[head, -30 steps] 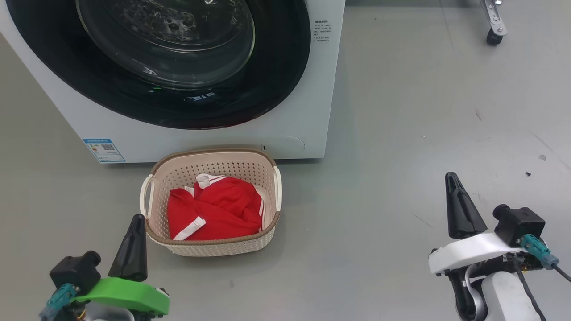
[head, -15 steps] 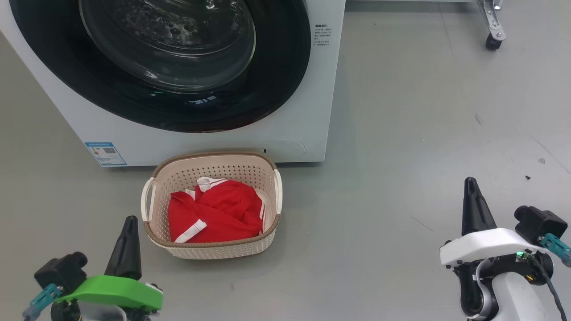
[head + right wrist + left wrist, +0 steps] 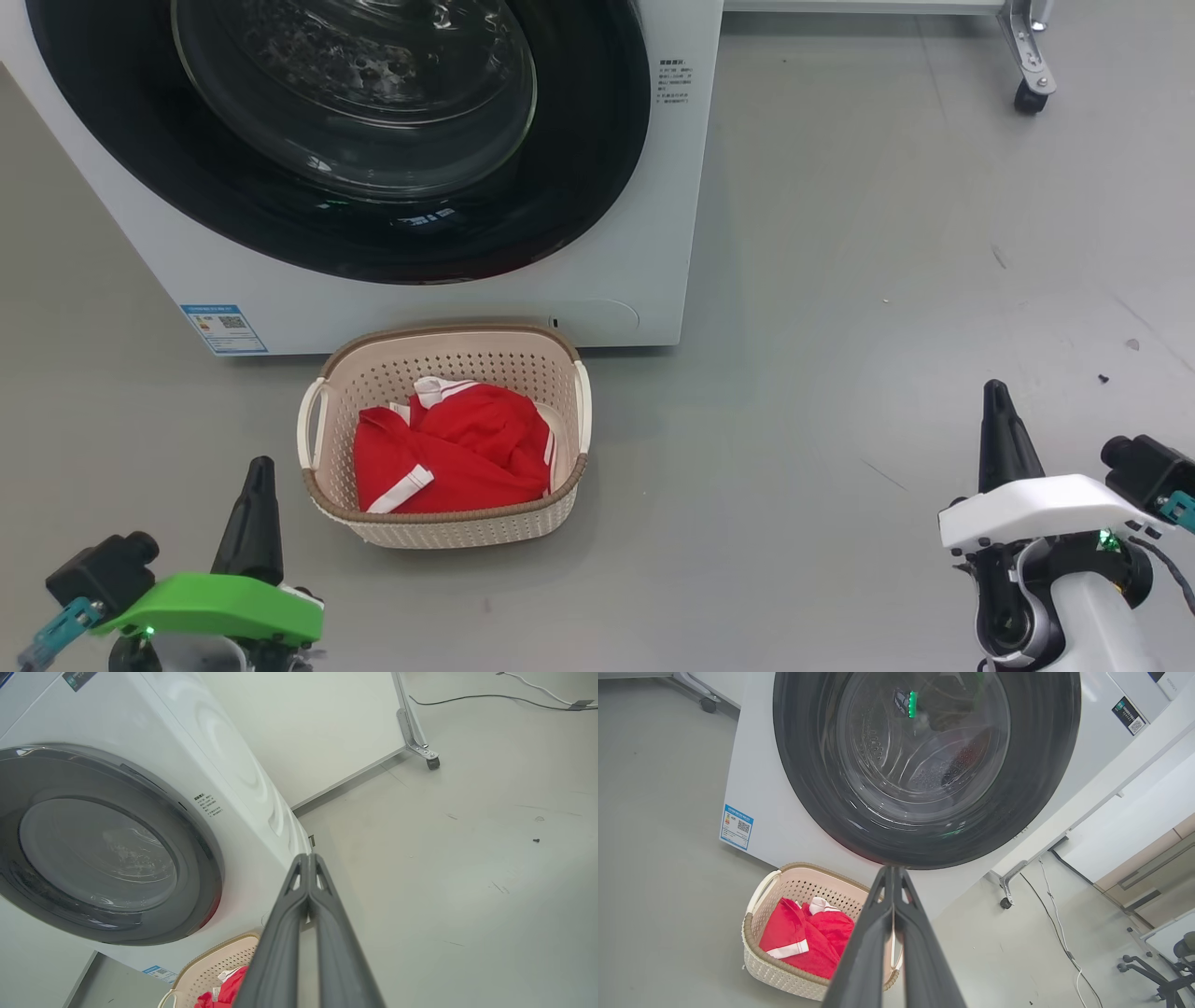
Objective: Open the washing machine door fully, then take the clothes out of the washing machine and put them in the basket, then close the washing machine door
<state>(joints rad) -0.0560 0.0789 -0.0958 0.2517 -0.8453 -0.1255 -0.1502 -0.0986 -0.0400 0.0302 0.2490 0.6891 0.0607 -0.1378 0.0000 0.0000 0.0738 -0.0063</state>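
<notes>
Left gripper [image 3: 259, 467], right gripper [image 3: 995, 392] pressed together. Clothes [image 3: 457, 448] in basket [image 3: 448, 331], washing machine door [image 3: 579, 187] seemingly shut: step 3 done; next, park.

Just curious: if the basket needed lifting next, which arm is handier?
Probably the left: the left gripper sits just beside the basket, while the right gripper is far across the floor.
</notes>
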